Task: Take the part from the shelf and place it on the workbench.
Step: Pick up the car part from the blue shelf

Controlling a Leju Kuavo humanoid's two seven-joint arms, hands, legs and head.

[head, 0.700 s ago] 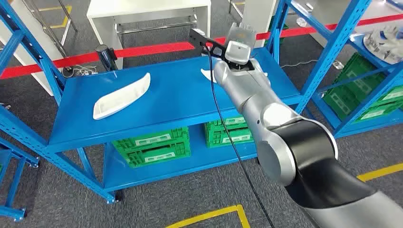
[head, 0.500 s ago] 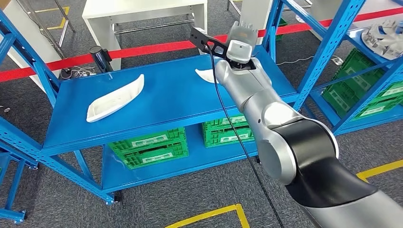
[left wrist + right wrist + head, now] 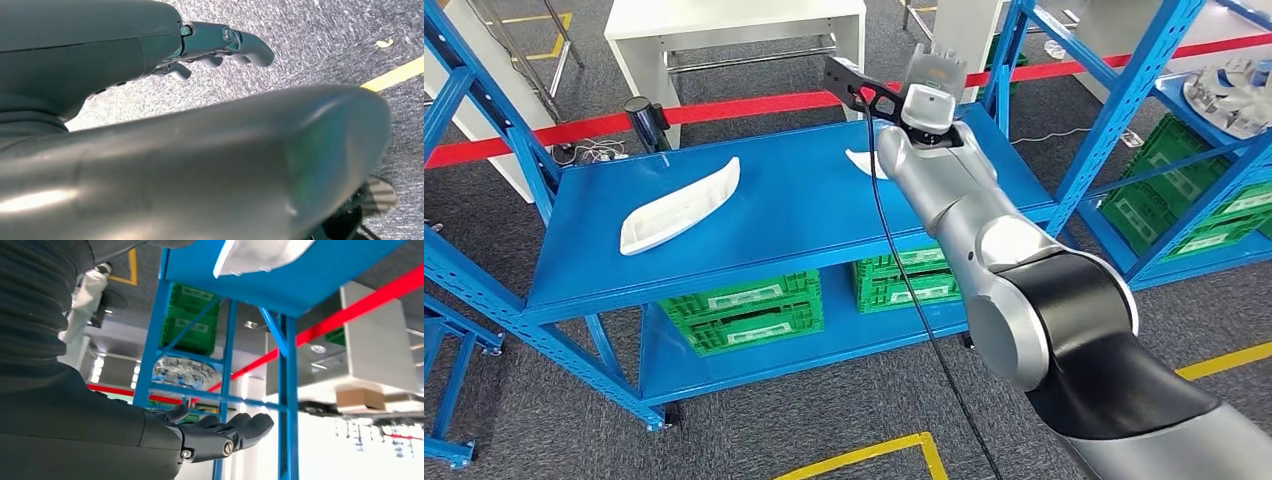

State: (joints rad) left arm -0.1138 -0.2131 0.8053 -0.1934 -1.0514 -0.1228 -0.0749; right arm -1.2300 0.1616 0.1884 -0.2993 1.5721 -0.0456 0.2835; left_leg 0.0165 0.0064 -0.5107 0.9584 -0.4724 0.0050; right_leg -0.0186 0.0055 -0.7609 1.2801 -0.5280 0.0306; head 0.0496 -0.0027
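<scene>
task status: early, reach stage. nothing lifted yet.

head view: blue shelf (image 3: 754,235) sits centre frame. two white parts lie on its top deck. the larger white part (image 3: 679,205) is at about 9 o'clock of the deck, untouched. the smaller white part (image 3: 862,160) lies at about 1 o'clock of the deck, partly hidden behind the right arm (image 3: 964,225). green crates (image 3: 744,308) sit on the lower deck.

right hand (image 3: 931,72): extended over the far edge of the deck, beyond the smaller part, not touching it as far as i can judge. right wrist view shows the same hand (image 3: 220,435) with fingers stretched out, slightly apart, holding nothing; the smaller part (image 3: 257,255) is apart from the fingers.

left hand (image 3: 220,47): hangs over carpet floor, fingers loosely extended, nothing in them.

which of the two parts is the target: cannot tell, though the arm is nearest the smaller one.

done: approach to shelf. left: close on a part, lift, turn to the workbench, set down. workbench not identified with certainty; a white table (image 3: 734,25) stands at 12 o'clock behind the red tape.
</scene>
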